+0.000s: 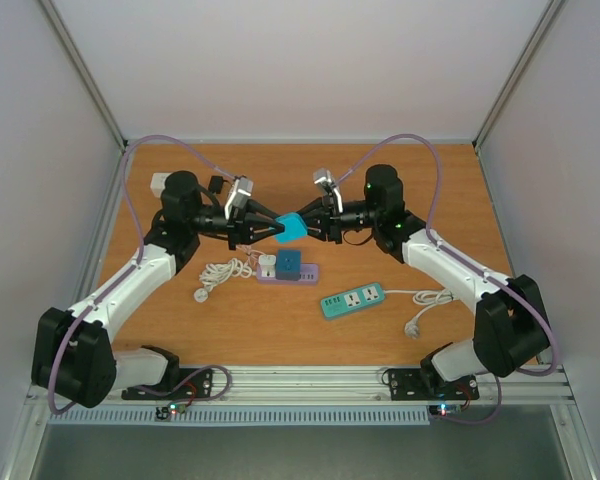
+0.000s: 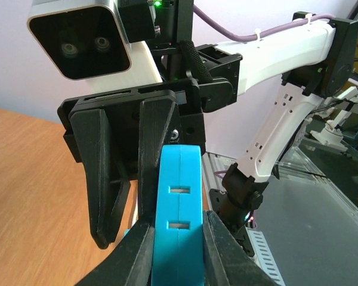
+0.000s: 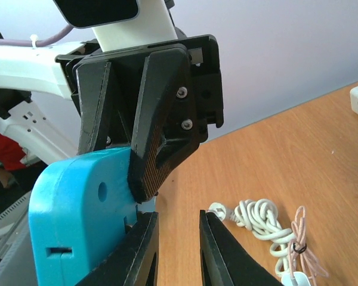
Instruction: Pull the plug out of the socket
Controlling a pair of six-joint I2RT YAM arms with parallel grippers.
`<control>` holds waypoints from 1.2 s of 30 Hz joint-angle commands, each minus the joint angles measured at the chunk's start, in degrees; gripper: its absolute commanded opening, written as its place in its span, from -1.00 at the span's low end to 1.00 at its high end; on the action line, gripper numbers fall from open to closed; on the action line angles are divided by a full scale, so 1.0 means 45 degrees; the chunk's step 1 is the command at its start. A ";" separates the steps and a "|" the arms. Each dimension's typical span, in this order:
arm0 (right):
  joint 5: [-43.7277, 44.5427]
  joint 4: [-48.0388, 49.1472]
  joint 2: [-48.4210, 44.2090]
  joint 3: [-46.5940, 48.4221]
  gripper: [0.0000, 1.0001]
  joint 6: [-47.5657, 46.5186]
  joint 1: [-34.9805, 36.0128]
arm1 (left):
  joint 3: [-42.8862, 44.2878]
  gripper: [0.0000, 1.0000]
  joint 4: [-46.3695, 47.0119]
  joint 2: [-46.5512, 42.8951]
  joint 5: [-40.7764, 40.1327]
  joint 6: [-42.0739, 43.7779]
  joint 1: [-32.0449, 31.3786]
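Note:
A cyan plug [image 1: 292, 228] hangs in the air above the table's middle, between the two arms. My left gripper [image 1: 278, 231] is shut on it; in the left wrist view both fingers press the flat sides of the cyan plug [image 2: 179, 179], whose two slots face the camera. My right gripper [image 1: 312, 226] faces it from the right, and its jaws stand slightly apart with only table showing between them. In the right wrist view the cyan plug [image 3: 77, 202] lies outside the right gripper [image 3: 178, 226], against its left finger. Below, a purple socket strip [image 1: 307, 273] carries a dark blue plug [image 1: 287, 264].
A teal socket strip [image 1: 352, 300] with a white cable and plug [image 1: 413, 328] lies front right. A coiled white cord [image 1: 225, 272] sits left of the purple strip. A white box [image 1: 160, 183] stands at the back left. Grey walls enclose the table.

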 commanded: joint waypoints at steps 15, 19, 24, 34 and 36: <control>0.1291 0.0976 0.0423 0.1648 -0.28 0.0753 -0.0523 | -0.0161 -0.71 -0.3945 -0.0962 -0.1797 0.3580 0.1553; 0.1587 0.0489 0.0464 0.1876 -0.18 0.0345 -0.0738 | -0.0844 -0.68 -0.2236 -0.1076 -0.2687 0.1780 0.3035; 0.1616 -0.0417 0.0285 0.1824 -0.07 -0.0495 -0.0784 | -0.1254 -0.66 -0.1544 -0.0498 -0.4203 0.0774 0.5143; 0.1881 -0.1743 -0.0131 0.1446 0.09 -0.1893 -0.0787 | -0.0023 -0.60 -0.2750 0.2715 -0.5983 0.0486 0.7927; 0.1926 -0.2063 -0.0162 0.1436 0.10 -0.2150 -0.0784 | 0.0570 -0.57 -0.3577 0.3726 -0.6105 0.0900 0.8183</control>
